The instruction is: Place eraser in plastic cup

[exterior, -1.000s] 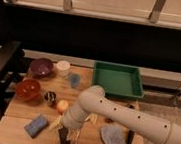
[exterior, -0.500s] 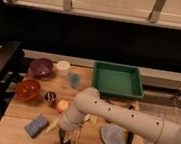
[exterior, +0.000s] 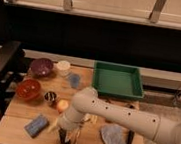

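Observation:
My gripper (exterior: 66, 135) points down at a slant near the table's front edge, left of centre. Its pale fingers (exterior: 54, 127) stand on either side of a dark upright block, the eraser (exterior: 63, 137), and are open around it. The eraser's lower end is close to the tabletop. The plastic cup (exterior: 74, 80), a small translucent blue-grey tumbler, stands upright towards the back of the table, well behind the gripper. My white arm reaches in from the right and bends down to the gripper.
A green tray (exterior: 118, 80) sits at the back right. A purple bowl (exterior: 40, 67), white container (exterior: 63, 66), red bowl (exterior: 28, 89), dark metal cup (exterior: 50, 97) and orange fruit (exterior: 62, 105) fill the left. A blue sponge (exterior: 37, 125) lies front left; a grey cloth (exterior: 113, 138) and black-handled tool (exterior: 130, 137) lie front right.
The arm's elbow has dipped slightly and the gripper has shifted a little left. The fingers stay the same around the eraser.

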